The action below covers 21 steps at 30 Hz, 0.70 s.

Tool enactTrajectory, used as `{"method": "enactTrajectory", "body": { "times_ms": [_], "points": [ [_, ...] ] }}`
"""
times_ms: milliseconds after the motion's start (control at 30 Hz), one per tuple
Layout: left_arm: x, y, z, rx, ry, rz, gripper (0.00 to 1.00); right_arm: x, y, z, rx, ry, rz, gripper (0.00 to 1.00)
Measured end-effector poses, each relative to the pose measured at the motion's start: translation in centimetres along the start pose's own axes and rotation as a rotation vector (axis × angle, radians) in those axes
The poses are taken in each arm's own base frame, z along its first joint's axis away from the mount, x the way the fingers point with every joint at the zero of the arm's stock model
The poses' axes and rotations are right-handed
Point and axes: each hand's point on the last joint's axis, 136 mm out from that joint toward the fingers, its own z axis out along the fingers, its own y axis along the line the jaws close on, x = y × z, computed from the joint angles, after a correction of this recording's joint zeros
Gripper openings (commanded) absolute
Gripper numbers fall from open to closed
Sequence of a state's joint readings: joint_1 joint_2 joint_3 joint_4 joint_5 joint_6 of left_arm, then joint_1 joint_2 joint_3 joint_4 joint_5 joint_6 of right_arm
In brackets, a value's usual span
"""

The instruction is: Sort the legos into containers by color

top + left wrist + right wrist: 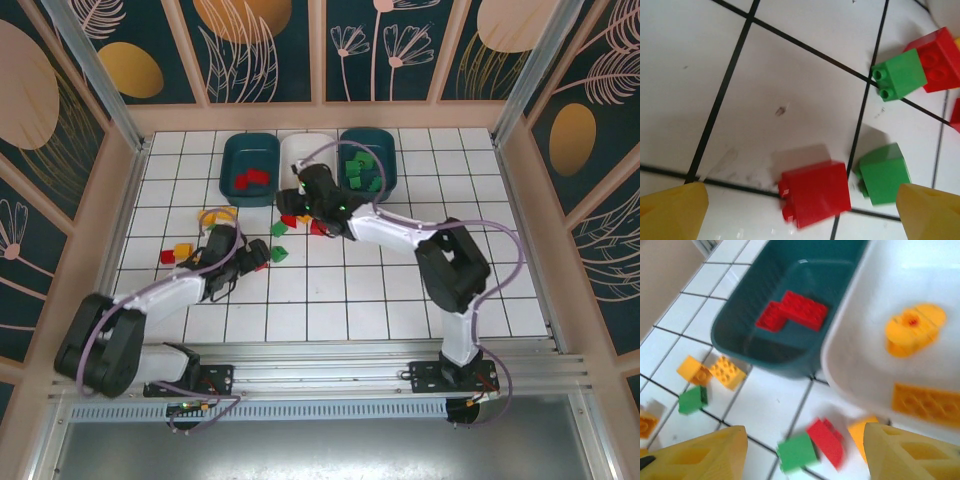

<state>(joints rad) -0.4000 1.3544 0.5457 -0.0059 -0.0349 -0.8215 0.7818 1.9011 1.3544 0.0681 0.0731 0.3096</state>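
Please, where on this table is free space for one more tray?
Free: the tiles between the right teal tray and the right wall, and the near strip between the left arm and right arm. Crowded: in front of the white tray, where loose bricks lie around the right gripper and left gripper.

On the desk (400,290), at 12 o'clock: left tray (228,170), middle tray (297,142), right tray (393,165), side by side, bricks (253,179) inside each. At 6 o'clock of the middle tray, loose bricks (280,228); another bunch (180,252) at 8 o'clock.

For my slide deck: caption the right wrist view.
Open right end effector above loose legos; teal tray holds red legos, white tray holds yellow legos.
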Motion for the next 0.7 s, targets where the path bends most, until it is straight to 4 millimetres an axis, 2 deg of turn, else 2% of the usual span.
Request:
{"method": "enactTrajectory", "body": {
  "times_ms": [67,167,233,333,433,567,700],
  "points": [
    [-0.2,-0.3,1.2,-0.019,0.018,0.013,0.91,1.9,-1.4,-0.9,0.022,0.018,0.020,0.63],
    [-0.3,-0.1,2.5,-0.059,0.036,0.035,0.81,5.3,-3.5,-1.6,0.061,0.068,0.047,0.62],
    [-0.4,0.2,2.6,-0.082,0.040,0.046,0.77,7.4,-4.7,-1.9,0.084,0.104,0.058,0.62],
    [-0.2,0.5,2.7,-0.106,0.037,0.067,0.72,9.1,-5.8,-2.6,0.103,0.134,0.071,0.62],
    [0.1,0.4,2.6,-0.130,0.027,0.101,0.71,9.2,-6.2,-3.3,0.108,0.128,0.079,0.62],
    [0.5,-0.7,3.1,-0.157,0.028,0.158,0.70,7.3,-6.5,-4.0,0.100,0.073,0.094,0.62],
    [0.6,-0.6,3.4,-0.187,0.028,0.183,0.65,6.1,-6.7,-4.5,0.095,0.032,0.104,0.61]
  ]
}}
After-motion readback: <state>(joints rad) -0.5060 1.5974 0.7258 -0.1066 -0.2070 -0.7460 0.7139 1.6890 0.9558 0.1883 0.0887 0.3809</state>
